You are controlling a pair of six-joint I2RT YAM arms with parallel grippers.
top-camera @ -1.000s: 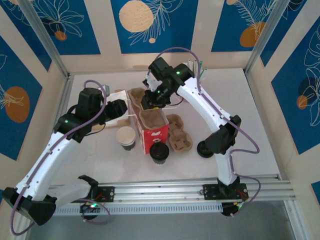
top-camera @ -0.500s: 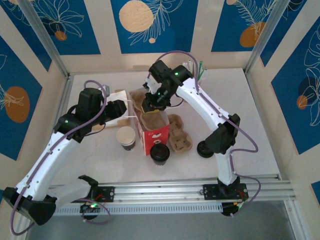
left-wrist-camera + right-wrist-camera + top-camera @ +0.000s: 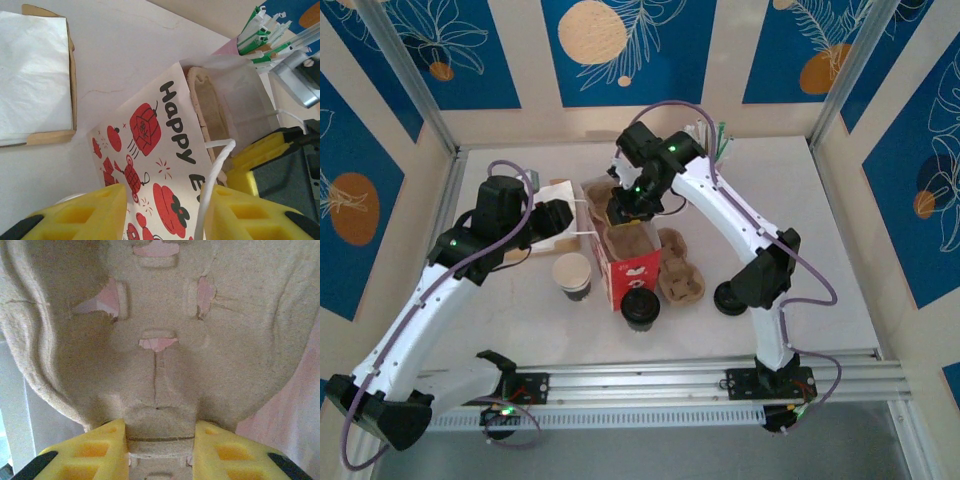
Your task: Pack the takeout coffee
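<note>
The pulp carrier (image 3: 160, 340) is clamped at its rim by the right jaws and held inside the printed paper bag (image 3: 632, 262), presumably to seat a cup. The left jaws are spread apart, with the bag's white cord handle (image 3: 215, 175) lying against one inner face. Whether the cord is hooked cannot be told, though the bag mouth seems to be kept open by it. The takeout coffee (image 3: 572, 273) stands upright on the surface (image 3: 820, 220), just beside the bag, not yet packed.

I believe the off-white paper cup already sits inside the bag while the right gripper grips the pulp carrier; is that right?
Not quite: in the top view the off-white paper cup stands on the table, left of the bag. The right gripper does grip the pulp carrier.
</note>
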